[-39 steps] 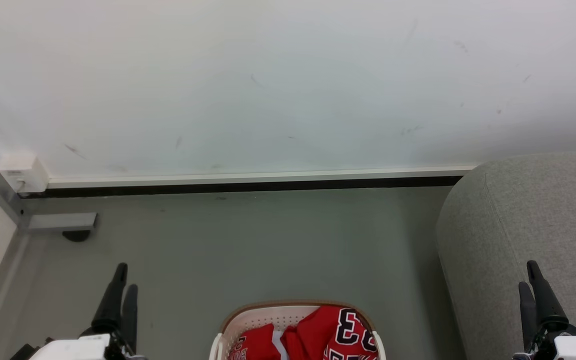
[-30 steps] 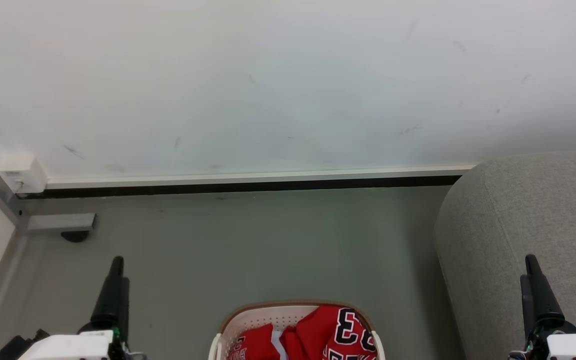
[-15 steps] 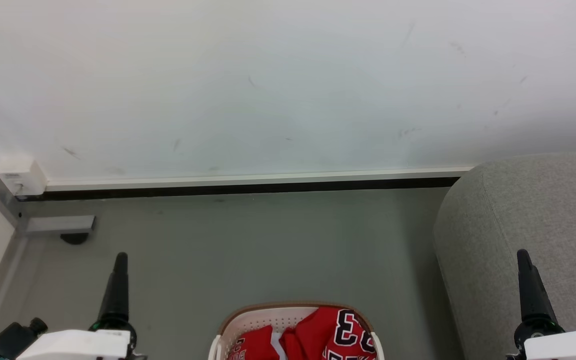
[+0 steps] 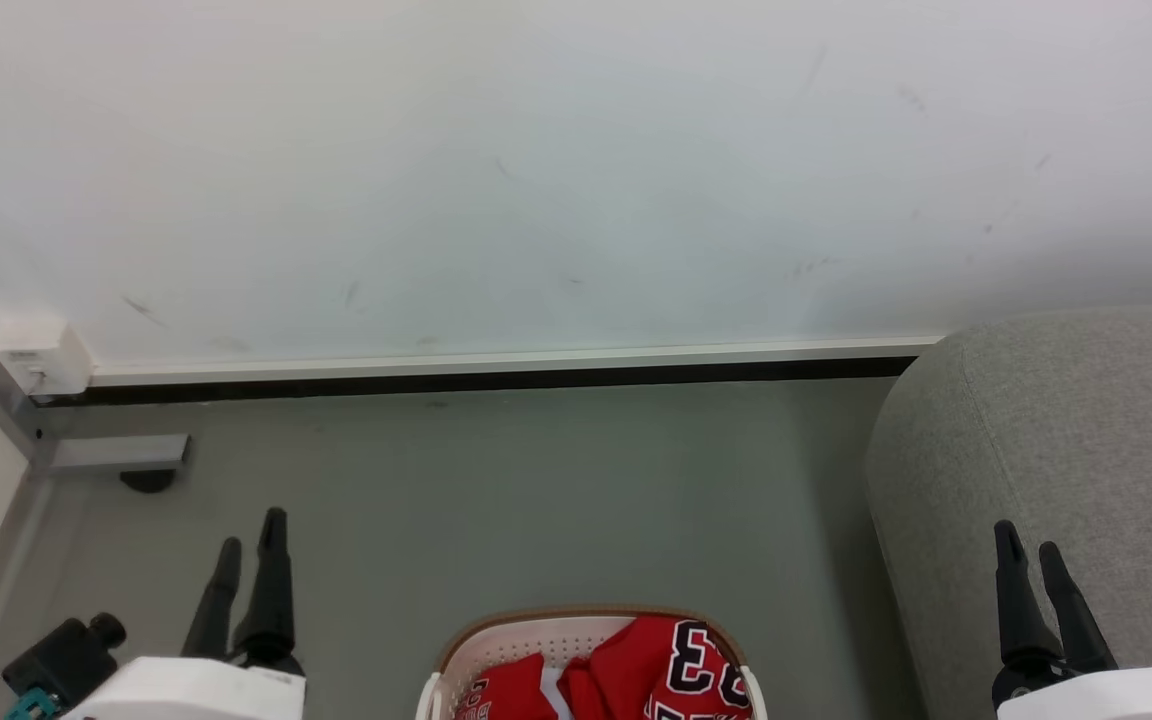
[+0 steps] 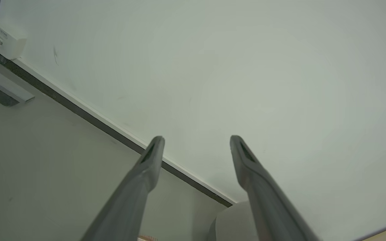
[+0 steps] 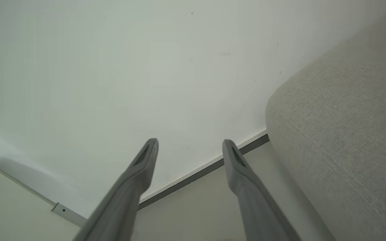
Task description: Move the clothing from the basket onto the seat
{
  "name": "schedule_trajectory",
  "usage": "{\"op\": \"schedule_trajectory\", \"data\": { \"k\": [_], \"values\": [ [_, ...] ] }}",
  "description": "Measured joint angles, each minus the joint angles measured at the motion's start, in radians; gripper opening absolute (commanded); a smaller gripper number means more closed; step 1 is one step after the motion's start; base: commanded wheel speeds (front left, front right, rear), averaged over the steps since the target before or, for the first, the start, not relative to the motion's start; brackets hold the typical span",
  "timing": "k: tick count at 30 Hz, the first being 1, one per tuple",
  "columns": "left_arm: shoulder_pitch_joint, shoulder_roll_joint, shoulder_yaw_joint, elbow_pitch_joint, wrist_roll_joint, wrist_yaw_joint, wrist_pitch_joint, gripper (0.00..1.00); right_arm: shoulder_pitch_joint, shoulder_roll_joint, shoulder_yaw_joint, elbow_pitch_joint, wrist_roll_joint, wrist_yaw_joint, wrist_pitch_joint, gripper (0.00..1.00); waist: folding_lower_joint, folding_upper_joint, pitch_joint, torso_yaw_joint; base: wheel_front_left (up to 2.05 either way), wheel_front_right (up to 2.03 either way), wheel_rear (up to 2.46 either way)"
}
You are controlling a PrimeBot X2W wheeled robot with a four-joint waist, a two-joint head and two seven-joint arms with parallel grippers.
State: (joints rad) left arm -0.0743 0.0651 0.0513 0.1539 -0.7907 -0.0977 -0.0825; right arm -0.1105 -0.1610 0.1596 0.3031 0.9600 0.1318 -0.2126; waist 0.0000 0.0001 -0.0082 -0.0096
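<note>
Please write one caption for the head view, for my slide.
Open left gripper and right gripper flank the basket of red jerseys beside the seat.

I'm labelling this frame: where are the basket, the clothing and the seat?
basket [image 4: 536,635], head view, white holed back wall.
clothing [image 4: 636,657], head view, red fabric left of the "3".
seat [image 4: 1086,420], head view, grey upholstered top.

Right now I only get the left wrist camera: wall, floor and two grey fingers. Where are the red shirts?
Observer: The clothing sits in the basket, at the bottom middle of the head view.
Operator: Is my other claw open?
Observer: Yes, the right gripper is open and holds nothing.
Operator: Which way is the sofa?
Observer: The seat stands on the robot's right of the basket, a strip of floor between them.
</note>
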Motion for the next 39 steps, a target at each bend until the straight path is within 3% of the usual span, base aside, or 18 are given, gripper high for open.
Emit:
{"op": "schedule_trajectory", "data": {
  "k": [17, 39],
  "values": [
    [-0.002, 0.021, -0.055, 0.039, 0.246, 0.012, -0.052, 1.00, -0.028, 0.032, -0.014, 0.080, -0.286, 0.000, -0.014, 1.00, 0.0000, 0.0000, -0.010, 0.000, 0.00, 0.00, 0.00],
    [-0.004, 0.031, -0.077, 0.044, 0.450, 0.013, -0.105, 1.00, -0.031, 0.066, -0.032, 0.074, -0.499, 0.000, -0.026, 1.00, 0.0000, -0.0001, -0.017, -0.007, 0.00, 0.00, 0.00]
  ]
}}
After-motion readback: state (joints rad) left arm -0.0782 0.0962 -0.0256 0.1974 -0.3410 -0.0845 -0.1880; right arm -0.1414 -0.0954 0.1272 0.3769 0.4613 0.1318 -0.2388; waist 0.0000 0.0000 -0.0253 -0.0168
